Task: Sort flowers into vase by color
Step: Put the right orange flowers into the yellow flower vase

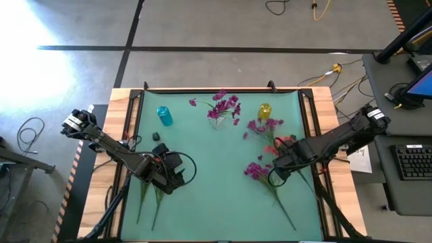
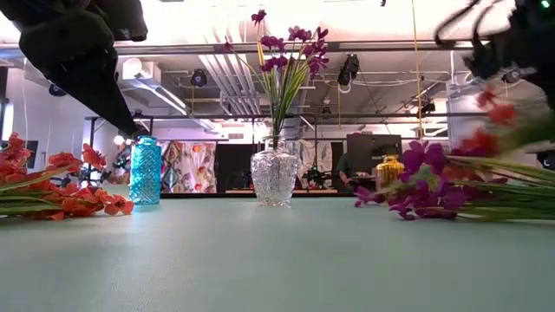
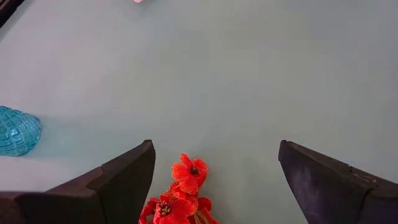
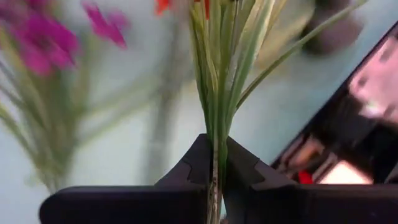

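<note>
My right gripper (image 1: 279,164) hangs over the mat's right half, shut on the green stem bundle of an orange-red flower (image 1: 285,141). Magenta flowers lie on the mat beside it (image 1: 256,170) and farther back (image 1: 260,125). A clear vase (image 1: 217,119) at the far middle holds more magenta flowers upright. My left gripper (image 3: 214,180) is open above the left half. Between its fingers show the blossoms of orange-red flowers (image 3: 185,190), which lie on the mat untouched. Their stems (image 1: 145,197) run toward the near edge. My right gripper pinches the flower's bundle of thin green stems and leaves (image 4: 214,160) between its two fingers. The fingers come from above, pointing down. In the low view the orange-red blossoms (image 2: 486,139) hang raised above the magenta flowers (image 2: 416,186) lying on the mat.
A blue vase (image 1: 164,116) stands at the far left and a yellow one (image 1: 264,111) at the far right, either side of the clear vase. The green mat's middle and near part (image 1: 216,196) lie bare. Cables and a keyboard lie off the table.
</note>
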Robot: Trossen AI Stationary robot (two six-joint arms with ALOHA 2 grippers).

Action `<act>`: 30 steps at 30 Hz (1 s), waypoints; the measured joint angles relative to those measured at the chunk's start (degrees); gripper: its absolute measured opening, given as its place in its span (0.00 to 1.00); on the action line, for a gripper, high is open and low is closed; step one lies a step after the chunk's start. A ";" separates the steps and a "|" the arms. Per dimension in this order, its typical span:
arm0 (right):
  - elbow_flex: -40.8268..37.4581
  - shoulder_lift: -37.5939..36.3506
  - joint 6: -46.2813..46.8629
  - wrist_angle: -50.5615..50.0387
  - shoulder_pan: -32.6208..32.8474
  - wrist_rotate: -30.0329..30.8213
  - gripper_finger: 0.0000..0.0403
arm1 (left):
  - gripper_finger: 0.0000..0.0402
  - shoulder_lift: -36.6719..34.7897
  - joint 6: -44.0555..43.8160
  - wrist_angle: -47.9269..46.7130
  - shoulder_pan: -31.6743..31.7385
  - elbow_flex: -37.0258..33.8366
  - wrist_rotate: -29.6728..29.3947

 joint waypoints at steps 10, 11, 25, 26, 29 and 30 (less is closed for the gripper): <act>12.52 4.56 -20.37 -0.95 2.29 15.40 0.03 | 0.81 0.00 0.00 -0.01 -0.02 0.00 -0.39; 13.24 5.39 -22.88 -0.97 2.29 15.15 0.03 | 0.81 0.00 0.00 -0.02 -0.05 0.00 -0.41; 17.94 15.46 -33.36 -13.13 2.55 15.02 0.03 | 0.81 0.00 7.31 8.35 -0.05 0.00 -0.41; 18.00 15.88 -33.03 -13.39 2.66 16.29 0.03 | 0.81 0.00 9.02 10.02 -0.05 0.00 -0.43; 18.10 17.13 -34.41 -13.19 2.85 16.79 0.03 | 0.81 0.01 14.63 15.28 -0.06 0.00 -0.48; 18.10 17.60 -34.68 -13.22 2.92 16.85 0.03 | 0.81 0.10 16.82 17.57 -0.06 0.00 -0.50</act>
